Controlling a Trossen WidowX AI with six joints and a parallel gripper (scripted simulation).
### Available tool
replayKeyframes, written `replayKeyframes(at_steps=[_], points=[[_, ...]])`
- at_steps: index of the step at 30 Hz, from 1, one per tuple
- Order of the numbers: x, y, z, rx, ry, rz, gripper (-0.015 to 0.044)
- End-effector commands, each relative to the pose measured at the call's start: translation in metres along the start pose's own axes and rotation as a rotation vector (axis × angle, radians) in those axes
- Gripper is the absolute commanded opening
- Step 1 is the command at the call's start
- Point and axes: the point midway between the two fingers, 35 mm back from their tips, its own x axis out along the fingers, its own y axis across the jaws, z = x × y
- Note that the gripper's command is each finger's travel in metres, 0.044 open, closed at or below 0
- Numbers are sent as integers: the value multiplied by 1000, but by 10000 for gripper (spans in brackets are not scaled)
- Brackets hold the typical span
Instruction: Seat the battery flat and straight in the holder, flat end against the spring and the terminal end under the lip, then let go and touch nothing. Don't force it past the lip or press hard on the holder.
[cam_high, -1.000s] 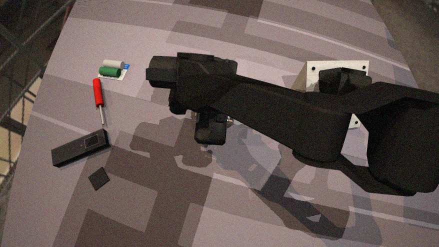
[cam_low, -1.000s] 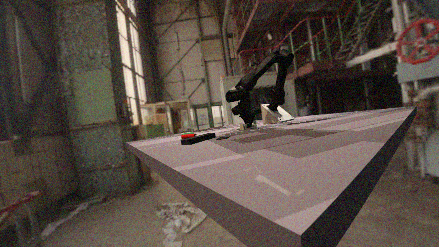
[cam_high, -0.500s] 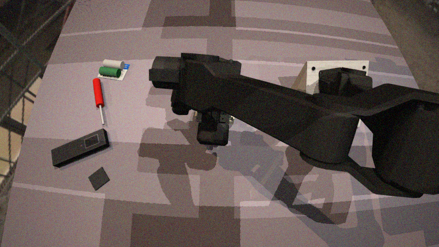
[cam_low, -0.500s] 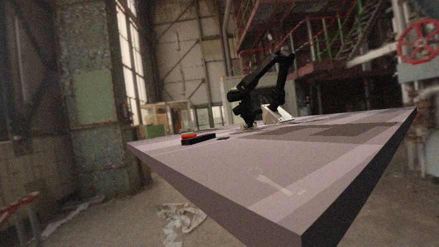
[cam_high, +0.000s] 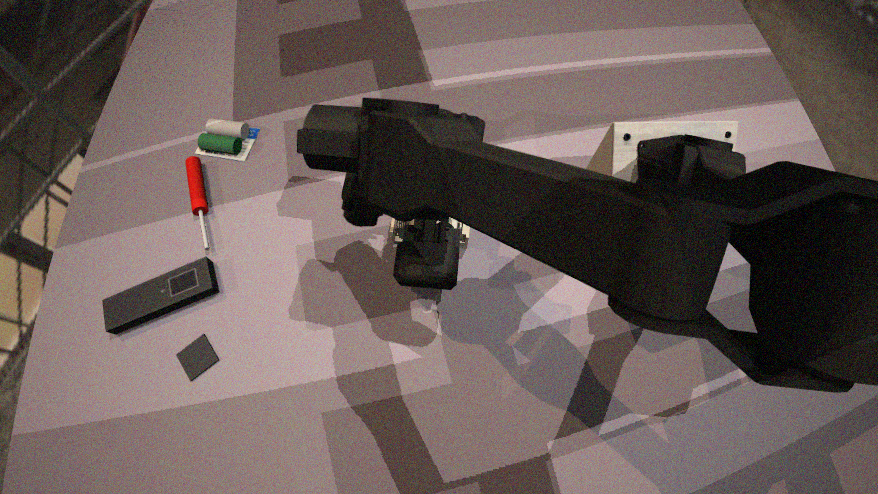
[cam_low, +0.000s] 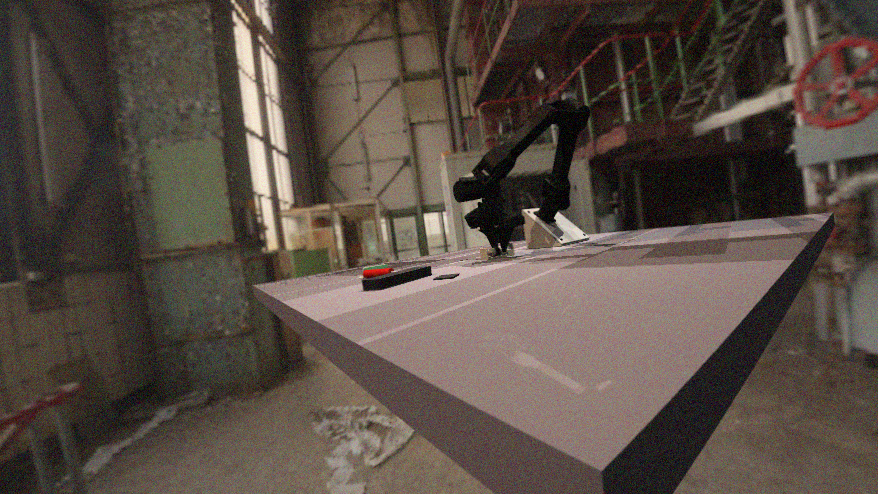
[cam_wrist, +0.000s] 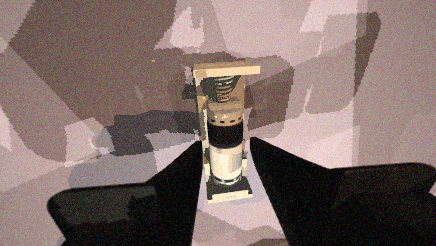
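The battery (cam_wrist: 225, 135), tan at its far end with a black band and a white near part, lies lengthwise in the cream holder (cam_wrist: 226, 69) (cam_low: 484, 253). Its tan end is at the coiled spring (cam_wrist: 223, 89); whether they press together is unclear. A dark strip of holder floor shows between its silver-ringed near end and the low near wall. Whether that end is under a lip, or fully level, cannot be told. My gripper (cam_wrist: 226, 144) (cam_low: 500, 252) is open, its fingers on either side of the battery with narrow gaps. In the top view the arm hides most of the holder.
At the left of the top view lie a long dark box (cam_high: 138, 302), a dark square (cam_high: 197, 356), a red-handled screwdriver (cam_high: 196, 184), and a green cylinder (cam_high: 219, 143) beside a white cylinder (cam_high: 224, 127) on a card. The arm's pale mounting plate (cam_high: 675, 128) is at the right.
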Motion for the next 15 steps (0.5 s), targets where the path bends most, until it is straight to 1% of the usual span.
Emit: replayKeyframes(at_steps=[1,4,5,7,13,14,15], points=[[-8,0,0,-8,-4,-4,185],[-8,0,0,-8,-4,-4,185],[-6,-1,1,-1,-4,0,212],[-18,-2,1,-2,-5,-3,264],[-76,-6,-3,-7,-5,-7,422],[-80,-6,-4,-8,-4,-7,440],[-82,-7,-3,-8,-4,-7,440]])
